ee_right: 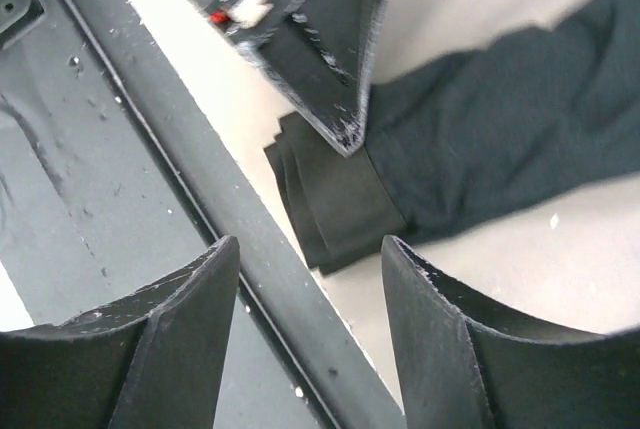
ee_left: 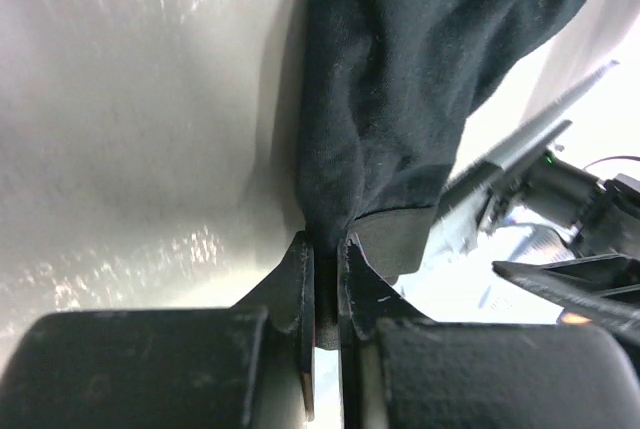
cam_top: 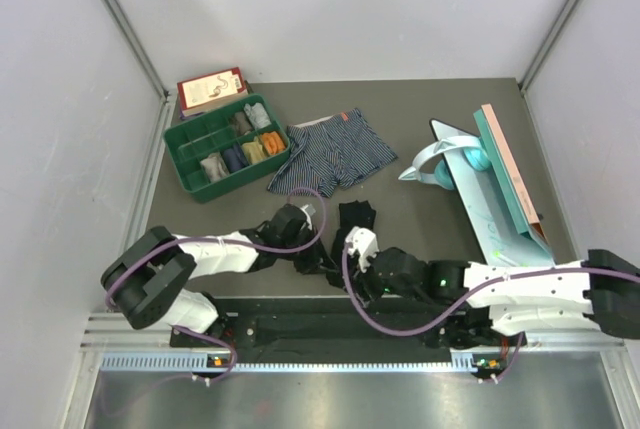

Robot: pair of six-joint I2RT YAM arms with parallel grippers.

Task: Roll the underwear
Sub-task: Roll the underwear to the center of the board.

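The black underwear (cam_top: 357, 219) lies bunched near the table's front edge, between both grippers. My left gripper (ee_left: 325, 249) is shut on an edge of it by the waistband, the cloth (ee_left: 400, 79) stretching away from the jaws; in the top view the gripper (cam_top: 322, 257) sits low at the cloth's near-left end. My right gripper (ee_right: 310, 249) is open and empty, just short of the folded black waistband (ee_right: 340, 199), over the table's front rail; it shows in the top view (cam_top: 347, 271). The striped underwear (cam_top: 335, 154), with a small orange-red patch at its waist, lies flat farther back.
A green divided tray (cam_top: 190, 174) holding several rolled items stands back left, with a red-and-white box (cam_top: 211, 87) behind it. A teal stand with a board (cam_top: 490, 184) is at the right. A black metal rail (ee_right: 200, 199) runs along the table's front edge.
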